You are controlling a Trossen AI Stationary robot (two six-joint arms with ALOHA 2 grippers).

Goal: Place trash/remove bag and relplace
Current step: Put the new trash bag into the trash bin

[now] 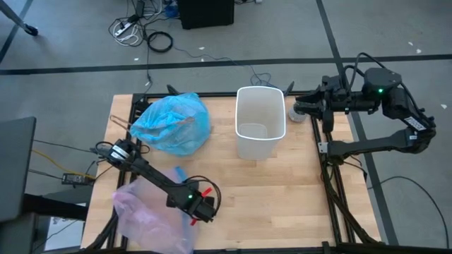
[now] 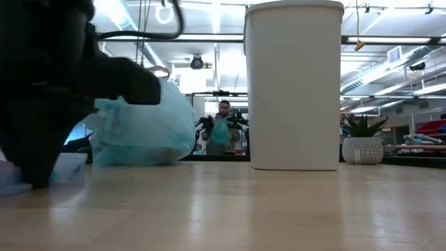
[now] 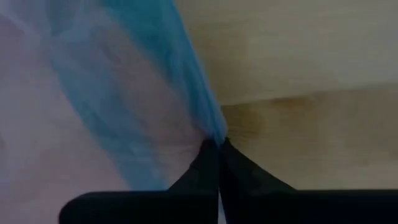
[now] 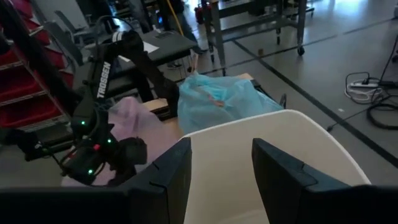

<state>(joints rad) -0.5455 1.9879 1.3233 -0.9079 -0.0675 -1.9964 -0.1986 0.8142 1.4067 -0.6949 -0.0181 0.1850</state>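
Observation:
The light-blue bag (image 1: 173, 123) sits bulging and bunched shut on the table's far left part, also in the low view (image 2: 143, 129); brownish bits show through it. No loose trash shows on the table. A pale pink bag (image 1: 145, 212) with a blue rim band lies flat at the near left. My left gripper (image 1: 203, 210) is low at that bag's right edge, shut on it. A white bin (image 1: 260, 121) stands upright mid-table. My right gripper (image 1: 302, 109) hovers open just right of the bin's rim (image 4: 261, 121). My left gripper (image 3: 217, 149) pinches the pink bag's blue rim band (image 3: 208, 121) at its edge, between the two fingertips. The fingers point down at the table. The bag lies slack on the wood (image 3: 298, 74). One layer or several, I cannot tell.
Bare wood lies between the bin and the table's near edge (image 1: 282, 204). A small grey object (image 1: 296, 116) sits right of the bin under my right gripper. Black frame rails run along the table's sides. A person (image 2: 223, 132) stands far behind the table.

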